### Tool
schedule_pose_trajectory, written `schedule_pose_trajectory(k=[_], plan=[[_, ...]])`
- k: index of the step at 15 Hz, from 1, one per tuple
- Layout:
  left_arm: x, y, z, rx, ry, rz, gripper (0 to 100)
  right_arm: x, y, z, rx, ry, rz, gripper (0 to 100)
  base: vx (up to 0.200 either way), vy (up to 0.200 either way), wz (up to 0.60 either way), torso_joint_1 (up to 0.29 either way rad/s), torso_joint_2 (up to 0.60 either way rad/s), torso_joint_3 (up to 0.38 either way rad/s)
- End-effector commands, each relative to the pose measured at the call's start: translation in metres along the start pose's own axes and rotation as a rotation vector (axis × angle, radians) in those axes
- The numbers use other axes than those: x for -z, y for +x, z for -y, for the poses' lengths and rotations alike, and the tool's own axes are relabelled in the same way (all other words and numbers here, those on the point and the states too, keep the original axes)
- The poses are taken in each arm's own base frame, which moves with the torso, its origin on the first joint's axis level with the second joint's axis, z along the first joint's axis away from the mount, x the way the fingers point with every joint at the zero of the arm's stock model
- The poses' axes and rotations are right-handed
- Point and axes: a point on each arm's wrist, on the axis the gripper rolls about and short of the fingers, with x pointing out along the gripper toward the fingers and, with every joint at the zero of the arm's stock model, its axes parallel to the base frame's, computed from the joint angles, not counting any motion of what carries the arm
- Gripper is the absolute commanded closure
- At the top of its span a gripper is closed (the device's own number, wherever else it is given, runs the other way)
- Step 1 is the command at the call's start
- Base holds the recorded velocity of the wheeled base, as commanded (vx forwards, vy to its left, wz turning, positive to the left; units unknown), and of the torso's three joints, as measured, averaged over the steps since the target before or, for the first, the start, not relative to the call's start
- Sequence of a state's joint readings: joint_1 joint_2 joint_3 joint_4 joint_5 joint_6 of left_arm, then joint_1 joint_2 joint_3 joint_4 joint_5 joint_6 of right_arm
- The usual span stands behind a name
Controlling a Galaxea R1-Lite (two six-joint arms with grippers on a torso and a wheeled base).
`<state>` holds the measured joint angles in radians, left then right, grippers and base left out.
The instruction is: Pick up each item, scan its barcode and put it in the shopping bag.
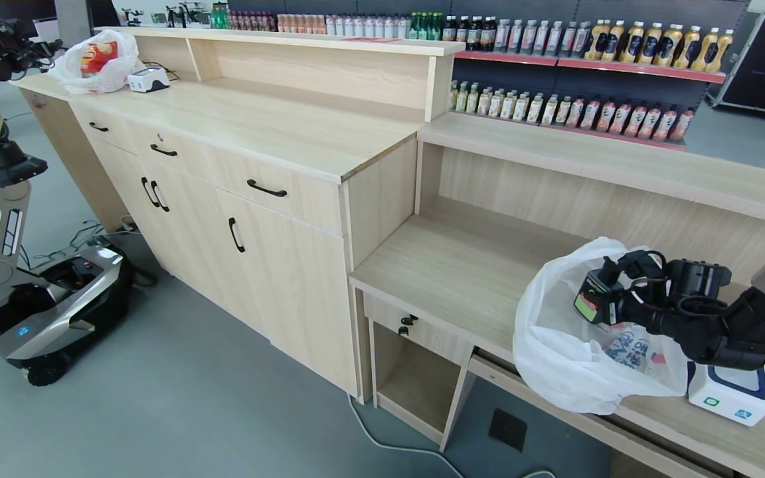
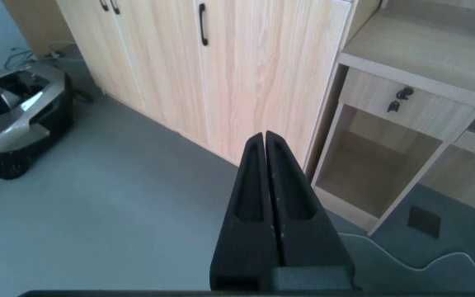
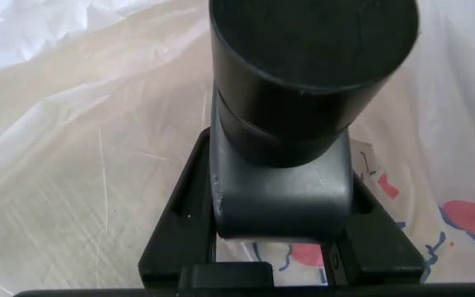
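My right gripper (image 1: 596, 300) hangs in the mouth of the white shopping bag (image 1: 555, 352) on the low counter. It is letting go of a dark cylindrical container (image 3: 303, 74), still between both fingers (image 3: 180, 247); in the head view the container's end shows a green and red label (image 1: 585, 307). A snack pack with red and blue print (image 1: 629, 352) lies inside the bag. A white barcode scanner (image 1: 731, 393) stands right beside the bag. My left gripper (image 2: 265, 140) is shut on nothing, high over the grey floor in front of the cabinets.
Tall wooden cabinets (image 1: 250, 219) stand to the left of the low counter (image 1: 449, 272). A second bag with snacks (image 1: 95, 61) and another scanner (image 1: 148, 79) sit on the far counter. Another robot (image 1: 30, 292) is parked on the floor at left. Bottle shelves (image 1: 575, 66) line the back.
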<state>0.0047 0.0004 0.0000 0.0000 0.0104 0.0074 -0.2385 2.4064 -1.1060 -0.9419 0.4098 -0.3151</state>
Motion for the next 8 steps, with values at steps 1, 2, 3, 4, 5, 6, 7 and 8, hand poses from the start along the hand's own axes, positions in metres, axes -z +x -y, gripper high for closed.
schedule_pose_trajectory(k=[1,2,3,4,5,6,7,8], plan=[[0.000,0.000,0.000,0.000,0.000,0.000,100,0.007,0.004,-0.001,-0.006,0.002,-0.011,0,0.000,0.000,0.00,0.000,0.00,0.000],[0.000,0.000,0.000,0.000,0.000,0.000,100,0.008,0.004,-0.001,-0.006,0.004,-0.013,0,0.000,0.000,0.00,0.000,0.00,0.000],[0.000,0.000,0.000,0.000,0.000,0.000,100,0.009,0.003,-0.002,-0.007,0.007,-0.020,0,0.000,0.000,0.00,0.000,0.00,0.000],[0.000,0.000,0.000,0.000,0.000,0.000,100,0.009,-0.001,-0.001,-0.005,0.009,-0.023,0,0.000,0.000,0.00,0.000,0.00,0.000],[0.000,0.000,0.000,0.000,0.000,0.000,100,0.000,-0.008,-0.001,0.001,0.007,-0.013,0,0.000,0.000,0.00,0.000,0.00,0.000],[0.000,0.000,0.000,0.000,0.000,0.000,100,-0.012,-0.020,-0.003,0.002,0.003,-0.002,0,0.000,0.000,0.00,0.000,0.00,0.000],[0.000,0.000,0.000,0.000,0.000,0.000,100,-0.028,-0.041,-0.007,0.007,-0.002,0.010,0,0.000,0.000,0.00,0.000,0.00,0.000],[0.000,0.000,0.000,0.000,0.000,0.000,100,-0.030,-0.045,-0.007,0.008,-0.003,0.013,0,0.000,0.000,0.00,0.000,0.00,0.000]])
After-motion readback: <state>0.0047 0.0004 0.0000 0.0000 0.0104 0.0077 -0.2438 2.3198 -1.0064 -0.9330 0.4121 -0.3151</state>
